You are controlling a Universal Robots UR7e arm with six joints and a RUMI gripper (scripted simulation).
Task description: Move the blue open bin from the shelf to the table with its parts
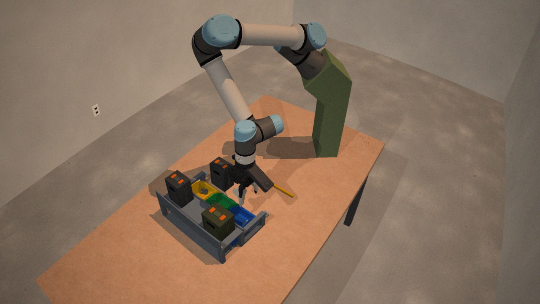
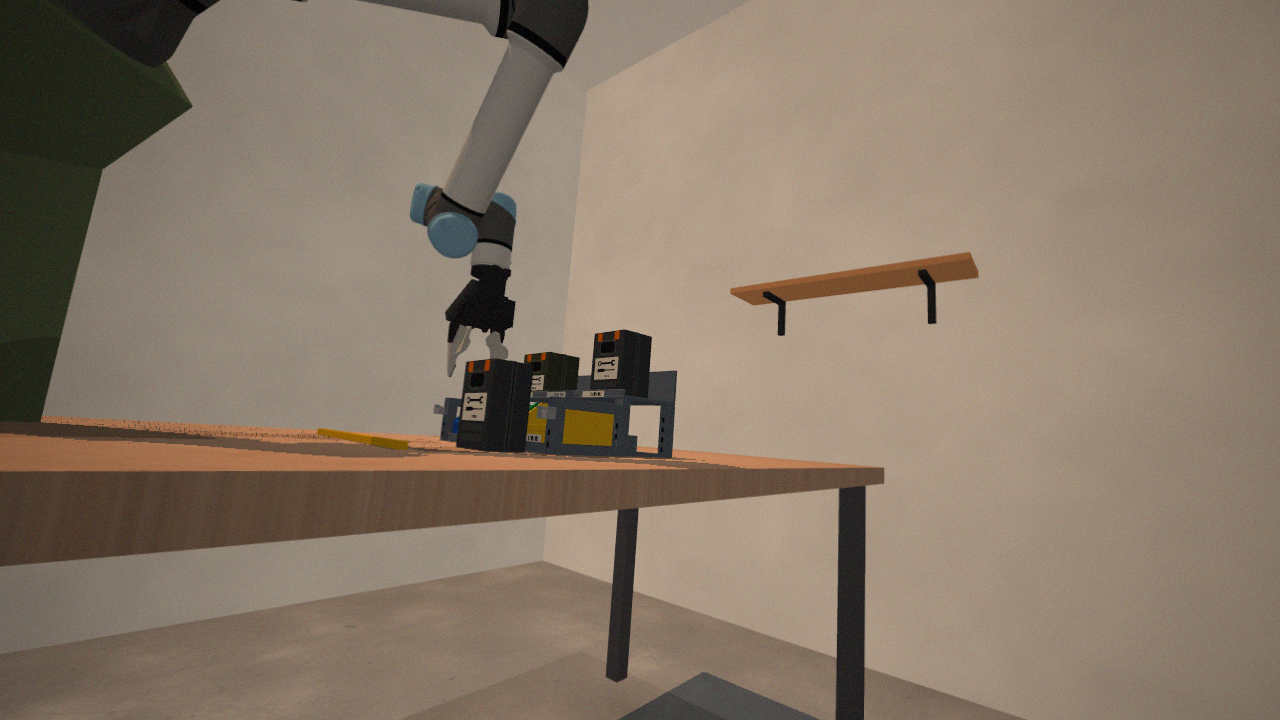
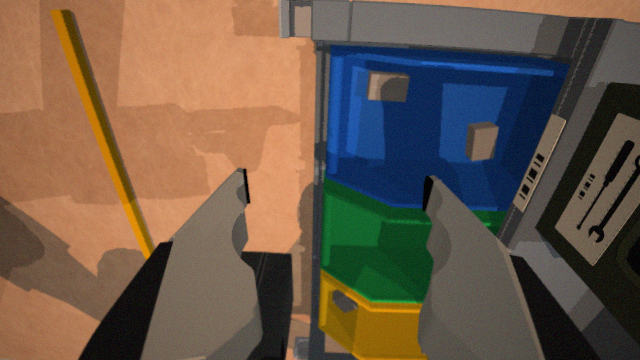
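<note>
The blue open bin (image 1: 243,215) (image 3: 415,135) sits in the lower level of the grey shelf rack (image 1: 188,225) (image 2: 657,402) (image 3: 425,25), at its right end. Two tan blocks (image 3: 387,86) (image 3: 481,141) lie in it. My gripper (image 1: 241,194) (image 2: 472,353) (image 3: 335,174) is open and empty. It hangs above the rack's edge, just short of the blue bin. One finger is over the bare table, the other over the border between the green bin and the blue bin. In the exterior view the blue bin is almost hidden behind a black case.
A green bin (image 1: 220,199) (image 3: 375,240) and a yellow bin (image 1: 201,188) (image 3: 380,325) sit beside the blue one. Two black cases (image 1: 178,188) (image 1: 221,173) and an olive case (image 1: 217,221) (image 3: 595,200) stand on and by the rack. A yellow bar (image 1: 284,191) (image 3: 95,125) lies on the table.
</note>
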